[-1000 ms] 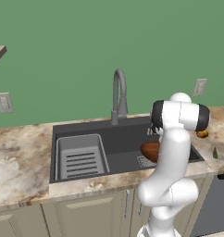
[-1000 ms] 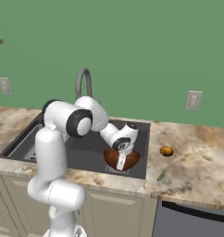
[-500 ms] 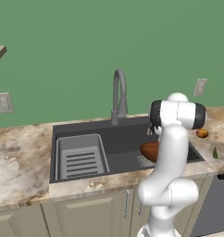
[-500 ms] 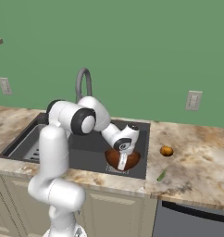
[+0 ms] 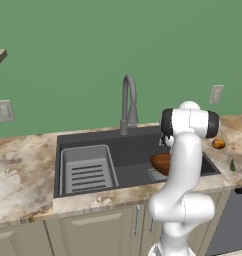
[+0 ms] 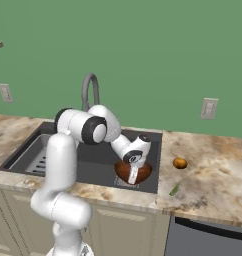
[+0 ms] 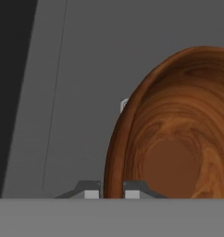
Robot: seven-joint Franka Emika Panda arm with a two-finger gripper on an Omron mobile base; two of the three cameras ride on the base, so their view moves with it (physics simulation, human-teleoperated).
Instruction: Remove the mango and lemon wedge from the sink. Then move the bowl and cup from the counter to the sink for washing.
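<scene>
Down inside the sink [image 6: 93,165], the pincer [image 7: 112,193] is clenched on the rim of the wooden bowl [image 7: 178,143], which the arm half hides in the left base view, while the mango [image 6: 180,162] and lemon wedge [image 6: 175,188] lie on the worktop [image 6: 213,175] beside the basin.

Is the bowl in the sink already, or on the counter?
In the sink: the gripper pinches the rim of the bowl over the basin.

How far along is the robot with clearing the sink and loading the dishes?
Done: the small orange-brown mango and greenish lemon wedge lie on the marbled counter. In hand: the gripper pinches the reddish-brown wooden bowl's rim, inside the dark grey sink. Left: releasing it, then the cup.
</scene>
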